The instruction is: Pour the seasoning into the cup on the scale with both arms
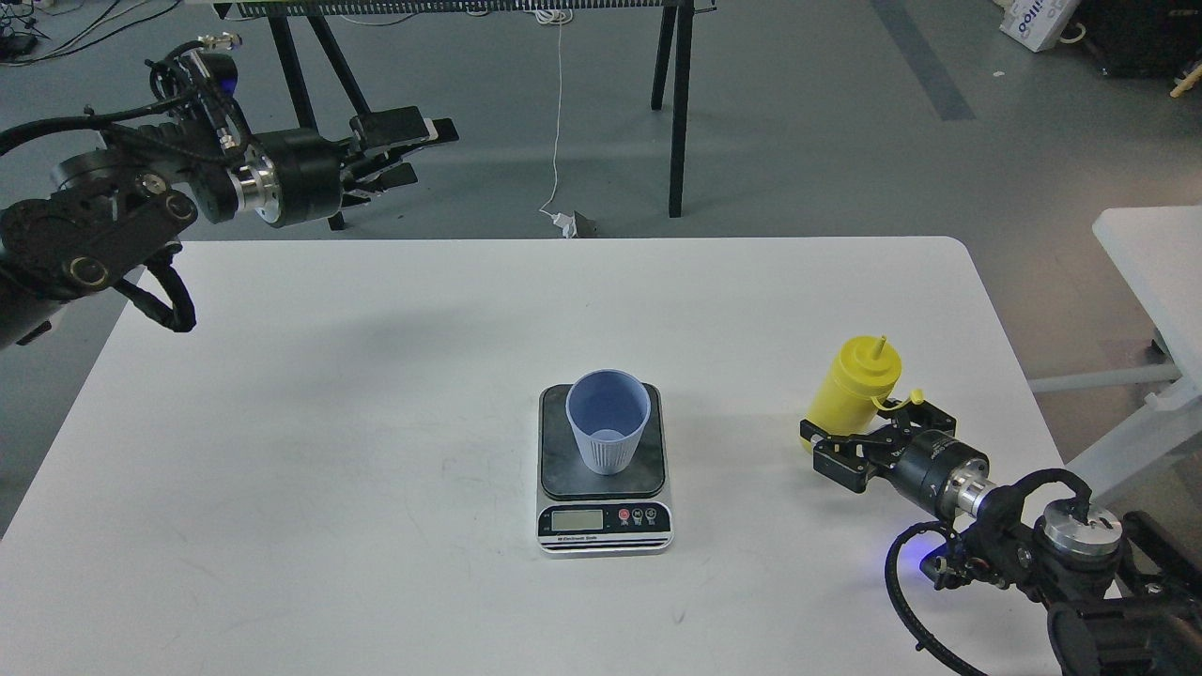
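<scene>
The yellow seasoning bottle [856, 380] stands slightly tilted on the right side of the white table, its nozzle up and its tethered cap hanging to the right. My right gripper [862, 427] comes in from the lower right and its fingers are open at the bottle's lower part. The light-blue ribbed cup [608, 421] stands upright and looks empty on the dark platform of the scale [604, 521] at the table's centre front. My left gripper [399, 150] is open and empty, raised over the table's far left edge, well away from the cup.
The white table [376, 422] has its far edge behind the scale. Black trestle legs [678, 103] and a white cable [558, 122] stand on the floor behind it. Another white table [1155, 253] is at the right.
</scene>
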You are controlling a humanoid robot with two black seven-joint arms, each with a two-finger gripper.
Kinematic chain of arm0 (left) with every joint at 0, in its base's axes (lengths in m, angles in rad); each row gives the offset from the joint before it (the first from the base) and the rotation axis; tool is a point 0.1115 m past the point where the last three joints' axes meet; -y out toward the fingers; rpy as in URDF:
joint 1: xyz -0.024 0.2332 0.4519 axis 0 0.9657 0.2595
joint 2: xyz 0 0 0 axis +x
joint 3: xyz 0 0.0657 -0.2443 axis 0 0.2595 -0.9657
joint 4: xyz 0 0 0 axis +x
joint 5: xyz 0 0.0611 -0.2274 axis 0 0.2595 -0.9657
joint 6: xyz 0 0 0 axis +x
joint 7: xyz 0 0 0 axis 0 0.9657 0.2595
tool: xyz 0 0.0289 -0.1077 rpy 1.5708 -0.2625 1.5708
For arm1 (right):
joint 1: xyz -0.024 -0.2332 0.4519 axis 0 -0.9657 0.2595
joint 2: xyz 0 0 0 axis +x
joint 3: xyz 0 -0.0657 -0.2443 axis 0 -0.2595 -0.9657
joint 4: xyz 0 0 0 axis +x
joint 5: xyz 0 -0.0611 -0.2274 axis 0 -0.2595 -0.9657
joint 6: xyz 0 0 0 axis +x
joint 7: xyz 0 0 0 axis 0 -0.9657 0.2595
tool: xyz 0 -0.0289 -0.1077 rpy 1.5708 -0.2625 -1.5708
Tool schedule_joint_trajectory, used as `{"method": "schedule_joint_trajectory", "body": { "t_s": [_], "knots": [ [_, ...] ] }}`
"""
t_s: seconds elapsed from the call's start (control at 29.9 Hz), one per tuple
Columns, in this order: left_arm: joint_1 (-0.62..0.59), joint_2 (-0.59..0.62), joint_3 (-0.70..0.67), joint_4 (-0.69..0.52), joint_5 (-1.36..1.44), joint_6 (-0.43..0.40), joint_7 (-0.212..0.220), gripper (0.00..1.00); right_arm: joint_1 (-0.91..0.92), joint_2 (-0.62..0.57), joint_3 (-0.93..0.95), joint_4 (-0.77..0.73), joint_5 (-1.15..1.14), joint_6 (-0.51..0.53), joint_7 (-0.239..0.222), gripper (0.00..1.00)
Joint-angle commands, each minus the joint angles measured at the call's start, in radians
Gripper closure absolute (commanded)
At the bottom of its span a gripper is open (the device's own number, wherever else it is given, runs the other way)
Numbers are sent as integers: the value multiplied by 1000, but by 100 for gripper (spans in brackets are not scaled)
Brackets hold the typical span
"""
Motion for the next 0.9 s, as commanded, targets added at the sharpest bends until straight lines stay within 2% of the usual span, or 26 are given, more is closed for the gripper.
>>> {"method": "schedule_joint_trajectory", "body": {
  "t_s": [0.0,0.33,0.6,0.74,0.87],
  "knots": [
    [0,-2,0,0,1,0,0,1,-47,-16,3,64,0,0,0,0],
    [3,-3,-2,1,-1,0,0,1,-214,-143,46,245,1,0,0,0],
    [38,-3,-11,0,-10,0,0,1,-340,-281,207,426,1,1,0,0],
    [61,3,-26,1,-19,0,0,1,-318,-310,303,465,-5,37,0,0],
    [98,10,-61,5,-77,0,0,1,-102,-350,252,437,-81,63,0,0]
  ]
}}
